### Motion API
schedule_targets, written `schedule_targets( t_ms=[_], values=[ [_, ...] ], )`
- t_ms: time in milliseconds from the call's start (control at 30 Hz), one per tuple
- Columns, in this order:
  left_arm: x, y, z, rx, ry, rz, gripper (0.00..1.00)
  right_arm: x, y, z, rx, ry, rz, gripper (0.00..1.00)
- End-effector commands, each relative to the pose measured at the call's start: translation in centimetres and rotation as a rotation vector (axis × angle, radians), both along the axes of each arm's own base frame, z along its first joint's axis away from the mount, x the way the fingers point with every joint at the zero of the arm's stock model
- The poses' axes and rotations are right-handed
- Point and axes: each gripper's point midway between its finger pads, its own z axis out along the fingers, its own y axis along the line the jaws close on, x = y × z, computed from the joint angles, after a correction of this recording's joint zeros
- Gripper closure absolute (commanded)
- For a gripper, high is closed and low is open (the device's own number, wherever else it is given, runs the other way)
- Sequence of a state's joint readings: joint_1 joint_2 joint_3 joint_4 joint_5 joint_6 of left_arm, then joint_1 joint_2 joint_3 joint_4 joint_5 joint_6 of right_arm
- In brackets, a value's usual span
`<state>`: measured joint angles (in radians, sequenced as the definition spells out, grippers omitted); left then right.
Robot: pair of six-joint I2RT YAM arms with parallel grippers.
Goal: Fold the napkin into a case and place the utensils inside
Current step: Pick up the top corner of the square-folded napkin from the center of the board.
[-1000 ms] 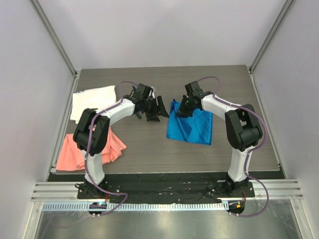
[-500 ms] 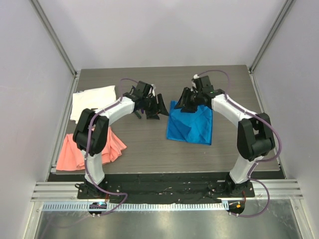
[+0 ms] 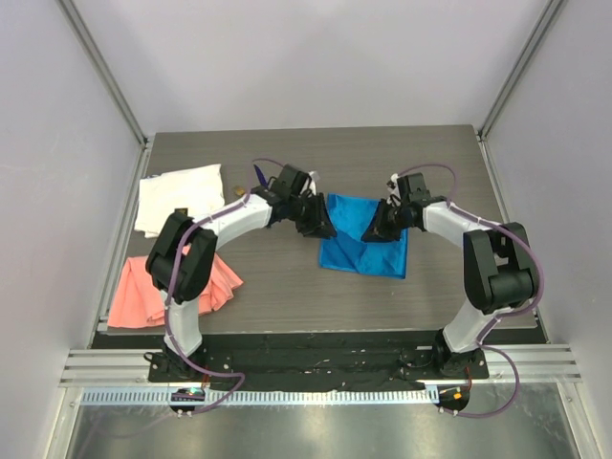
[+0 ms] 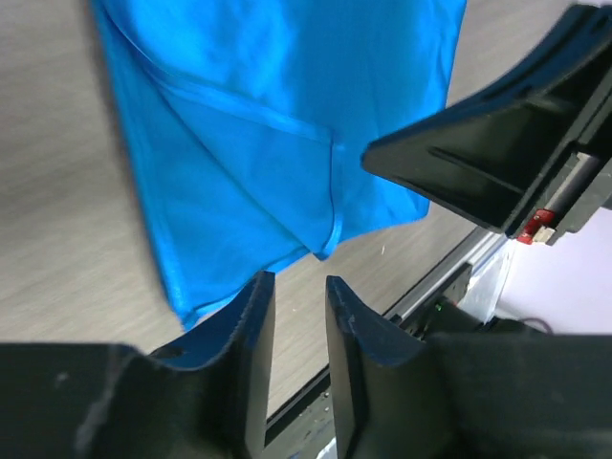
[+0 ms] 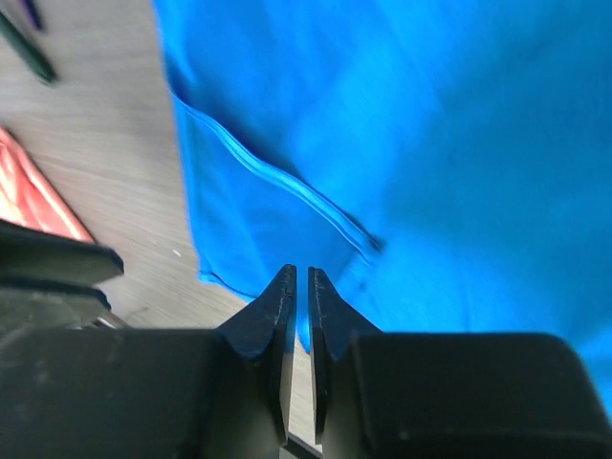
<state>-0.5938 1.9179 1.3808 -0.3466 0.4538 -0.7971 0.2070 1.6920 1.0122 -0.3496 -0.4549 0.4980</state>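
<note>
The dark wood-grain table (image 3: 287, 287) carries 3 cloths, a blue napkin (image 3: 368, 244), a white cloth (image 3: 177, 196) and a salmon-pink cloth (image 3: 143, 296), plus 2 slim utensils (image 3: 259, 176).

The left pincer (image 3: 320, 225) swung right to the middle of the napkin's (image 3: 361, 244) left edge and narrowed, a gap left between its jaws. The right pincer (image 3: 381, 229) moved a little right over the napkin's middle, shut and empty above the cloth. The napkin's far edge stayed in place.
</note>
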Motion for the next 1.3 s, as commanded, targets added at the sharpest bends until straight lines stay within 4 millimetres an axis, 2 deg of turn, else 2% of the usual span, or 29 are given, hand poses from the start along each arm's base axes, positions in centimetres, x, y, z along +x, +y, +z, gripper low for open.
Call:
schedule_targets(
  t_ms=[0,67,133,167,300,433,567,800,1000,1267],
  values=[
    [-1.6,-0.1,-1.8,0.002,0.021,-0.004,0.72,-1.0,-0.2,1.6,0.013,-0.082,0.024,0.86],
    [-2.2,0.3,-2.8,0.02,0.041,-0.005,0.74,-1.9,-0.8,0.7,-0.009,-0.064,0.01,0.88],
    [-2.5,0.5,-3.1,0.029,0.04,-0.01,0.74,-2.6,-0.8,1.0,0.001,-0.073,0.009,0.87],
    [-2.8,0.7,-3.6,0.044,0.042,-0.01,0.74,-3.2,-0.9,0.5,-0.001,-0.064,0.003,0.79],
    [-2.9,1.0,-4.3,0.064,0.041,-0.005,0.74,-3.8,-1.3,0.0,-0.012,-0.07,-0.015,0.72],
    [-3.0,1.2,-4.9,0.08,0.04,-0.004,0.74,-3.2,-1.2,0.2,0.004,-0.097,-0.029,0.64],
    [-3.0,1.2,-4.7,0.082,0.037,-0.005,0.73,-2.4,-1.0,-0.5,0.022,-0.067,-0.06,0.63],
    [-3.5,0.5,-3.2,0.045,0.038,-0.025,0.73,-1.1,-0.8,-1.1,0.047,-0.07,-0.08,0.62],
    [-3.7,-0.1,-4.0,0.031,0.069,-0.026,0.74,-0.4,-1.0,-1.4,0.053,-0.074,-0.087,0.63],
    [-3.5,-1.1,-4.0,0.012,0.069,-0.034,0.74,0.2,-0.7,-1.6,0.078,-0.074,-0.089,0.66]
  ],
)
